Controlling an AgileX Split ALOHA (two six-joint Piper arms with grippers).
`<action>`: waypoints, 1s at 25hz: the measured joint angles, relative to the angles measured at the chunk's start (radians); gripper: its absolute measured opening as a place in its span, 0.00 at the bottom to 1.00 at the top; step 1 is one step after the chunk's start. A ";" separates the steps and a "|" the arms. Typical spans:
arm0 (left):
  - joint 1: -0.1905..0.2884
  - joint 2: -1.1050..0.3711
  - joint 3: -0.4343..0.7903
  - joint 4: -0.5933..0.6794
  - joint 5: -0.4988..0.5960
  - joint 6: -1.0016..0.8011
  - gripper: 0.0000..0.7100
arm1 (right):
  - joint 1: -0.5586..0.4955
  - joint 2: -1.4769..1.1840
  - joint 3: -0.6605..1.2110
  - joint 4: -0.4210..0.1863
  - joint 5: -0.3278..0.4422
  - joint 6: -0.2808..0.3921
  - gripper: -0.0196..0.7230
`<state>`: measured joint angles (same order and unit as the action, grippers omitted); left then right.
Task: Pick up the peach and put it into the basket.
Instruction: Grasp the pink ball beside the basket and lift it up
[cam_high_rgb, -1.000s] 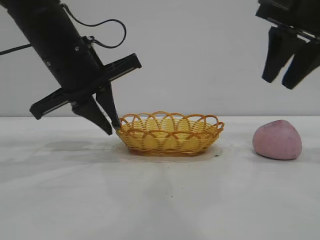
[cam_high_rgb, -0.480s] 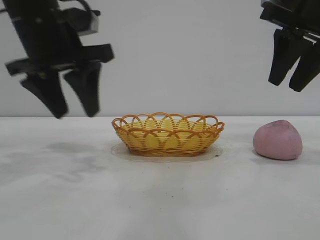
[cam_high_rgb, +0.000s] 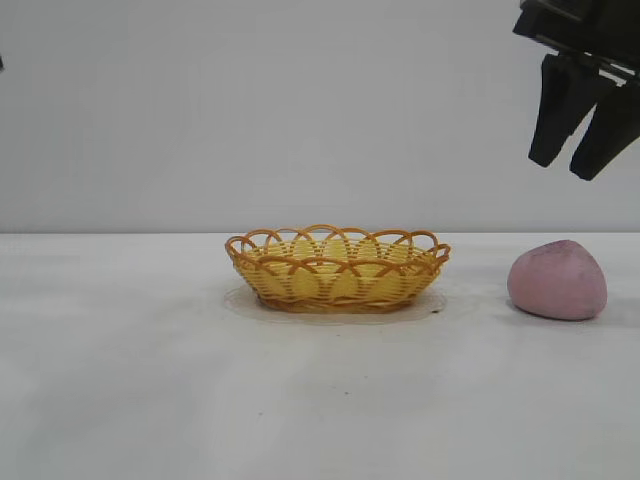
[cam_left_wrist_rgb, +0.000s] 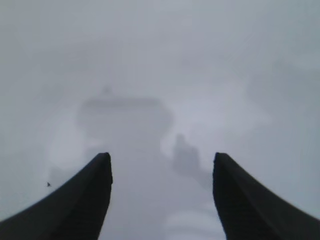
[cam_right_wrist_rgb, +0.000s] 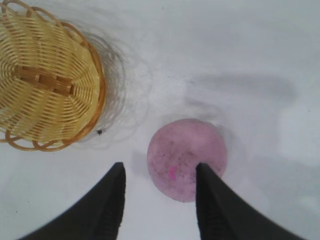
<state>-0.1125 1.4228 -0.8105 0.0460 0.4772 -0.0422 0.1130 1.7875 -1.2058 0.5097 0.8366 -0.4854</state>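
1. Exterior view: the peach (cam_high_rgb: 557, 281) lies on the white table (cam_high_rgb: 150, 380) at the right, well apart from the basket (cam_high_rgb: 337, 268), which stands near the table's middle.
2. The right gripper (cam_high_rgb: 582, 150) hangs high above the peach, clear of it, its two dark fingers (cam_high_rgb: 553, 112) spread and holding nothing.
3. Right wrist view: the peach (cam_right_wrist_rgb: 186, 158) sits just ahead of the parted fingers (cam_right_wrist_rgb: 111, 200), partly behind one of them, with its bulk offset toward that finger rather than centred in the gap.
4. In that view the basket (cam_right_wrist_rgb: 47, 80) lies farther off to one side, its woven floor bare.
5. Left wrist view: the left gripper (cam_left_wrist_rgb: 161, 172) has its fingers (cam_left_wrist_rgb: 95, 182) wide apart and empty over what seems to be bare table, though the surface is hazy there.
6. In the exterior view almost nothing of the left arm shows.
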 joint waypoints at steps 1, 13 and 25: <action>-0.010 -0.054 0.025 -0.004 0.003 0.009 0.55 | 0.000 0.000 0.000 0.000 -0.002 0.000 0.46; -0.053 -0.710 0.159 0.059 0.389 0.026 0.55 | 0.000 0.000 0.000 0.046 -0.006 -0.040 0.46; -0.053 -1.227 0.210 0.100 0.736 -0.030 0.55 | 0.000 0.000 0.000 0.059 -0.006 -0.045 0.46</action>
<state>-0.1653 0.1960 -0.6004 0.1458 1.2137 -0.0726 0.1130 1.7875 -1.2058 0.5688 0.8311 -0.5301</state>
